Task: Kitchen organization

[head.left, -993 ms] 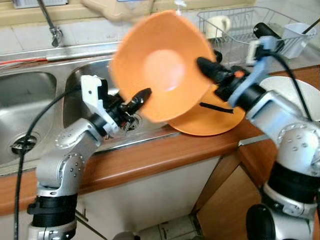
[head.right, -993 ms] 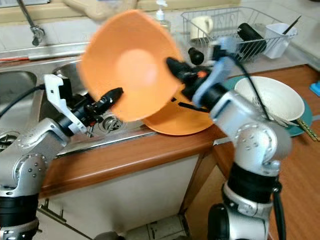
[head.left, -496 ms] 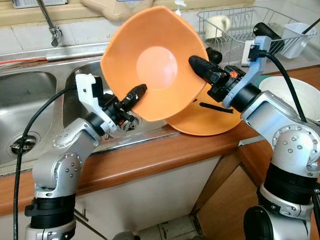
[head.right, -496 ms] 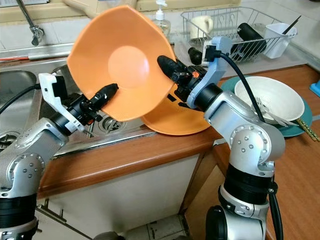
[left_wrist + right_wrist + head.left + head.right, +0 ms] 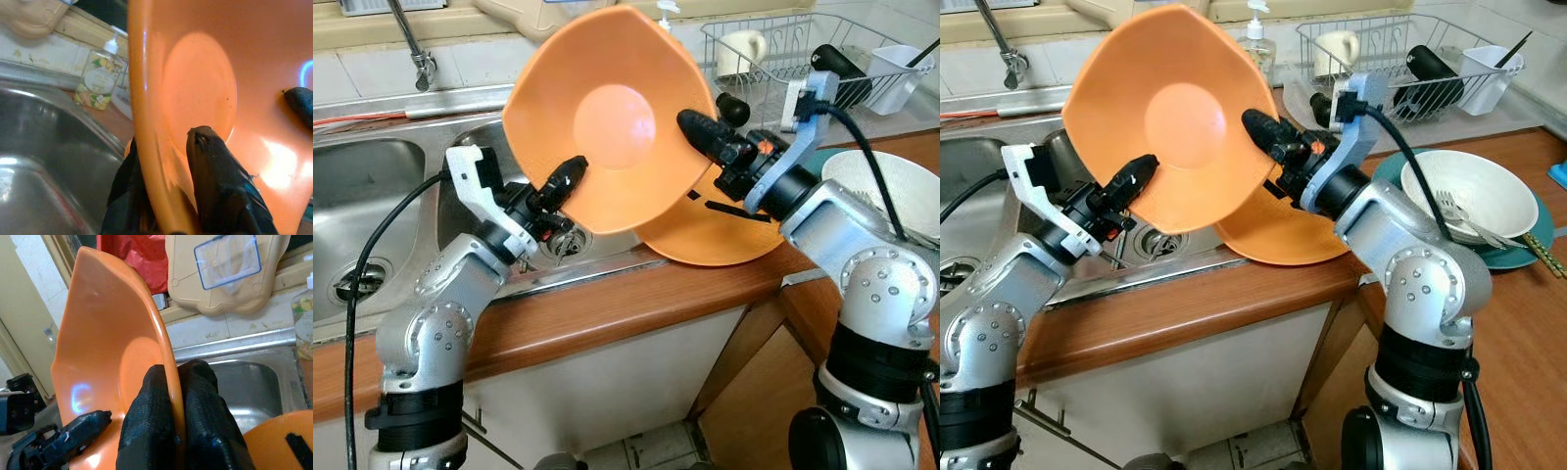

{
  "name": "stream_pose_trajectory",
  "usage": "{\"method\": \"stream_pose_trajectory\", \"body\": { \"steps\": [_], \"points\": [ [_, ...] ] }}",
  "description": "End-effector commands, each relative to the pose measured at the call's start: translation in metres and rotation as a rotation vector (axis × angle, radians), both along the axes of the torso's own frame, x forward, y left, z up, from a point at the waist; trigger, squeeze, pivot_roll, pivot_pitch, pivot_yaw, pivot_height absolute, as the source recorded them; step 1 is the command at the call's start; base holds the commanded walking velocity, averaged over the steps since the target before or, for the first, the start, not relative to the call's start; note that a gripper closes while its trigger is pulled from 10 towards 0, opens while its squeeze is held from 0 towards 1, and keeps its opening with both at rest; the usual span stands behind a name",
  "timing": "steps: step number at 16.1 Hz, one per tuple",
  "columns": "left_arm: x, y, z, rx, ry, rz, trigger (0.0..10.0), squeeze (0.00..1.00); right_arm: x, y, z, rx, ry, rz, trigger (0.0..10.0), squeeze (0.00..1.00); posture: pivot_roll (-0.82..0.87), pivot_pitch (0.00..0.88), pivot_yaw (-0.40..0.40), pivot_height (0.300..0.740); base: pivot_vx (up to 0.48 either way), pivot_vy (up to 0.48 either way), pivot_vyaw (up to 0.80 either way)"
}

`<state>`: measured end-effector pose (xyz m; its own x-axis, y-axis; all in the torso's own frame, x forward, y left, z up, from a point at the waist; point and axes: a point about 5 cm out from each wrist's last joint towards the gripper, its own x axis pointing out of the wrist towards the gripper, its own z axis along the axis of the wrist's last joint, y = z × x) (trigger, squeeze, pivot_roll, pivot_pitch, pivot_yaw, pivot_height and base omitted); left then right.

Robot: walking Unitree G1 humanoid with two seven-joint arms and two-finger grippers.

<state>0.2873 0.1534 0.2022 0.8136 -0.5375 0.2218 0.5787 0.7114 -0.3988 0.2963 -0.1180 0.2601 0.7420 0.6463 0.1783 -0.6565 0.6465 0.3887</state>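
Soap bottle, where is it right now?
The soap bottle stands at the counter's back, between the sink and the dish rack, behind the raised orange bowl.

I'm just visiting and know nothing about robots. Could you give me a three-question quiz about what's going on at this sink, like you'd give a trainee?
1. True or false: the orange bowl is held tilted on its side.
2. How many grippers pinch its rim?
3. What lies on the counter under it? A) a second orange bowl B) a kettle

Key:
1. True.
2. Two: left gripper and right gripper.
3. A, the second orange bowl.
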Motion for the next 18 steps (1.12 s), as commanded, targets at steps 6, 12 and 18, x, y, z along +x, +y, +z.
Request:
{"method": "stream_pose_trajectory", "body": {
  "steps": [6,12,18],
  "points": [
    [-0.011,0.003,-0.003,0.006,0.009,0.011,0.0,0.0,-0.004,-0.007,-0.007,0.1,-0.011,-0.053,0.0,0.0,-0.01,0.0,0.038,0.74,0.0,0.0,0.0],
    [-0.01,0.001,0.001,-0.003,-0.002,0.044,0.0,0.0,-0.003,-0.007,-0.01,0.113,-0.01,-0.066,0.0,0.0,-0.01,0.0,0.037,0.74,0.0,0.0,0.0],
    [-0.007,0.003,0.004,-0.022,-0.014,0.099,0.0,0.0,-0.003,-0.004,-0.009,0.082,-0.023,-0.061,10.0,0.0,0.0,0.0,0.038,0.74,0.0,0.0,0.0]
  ]
}}
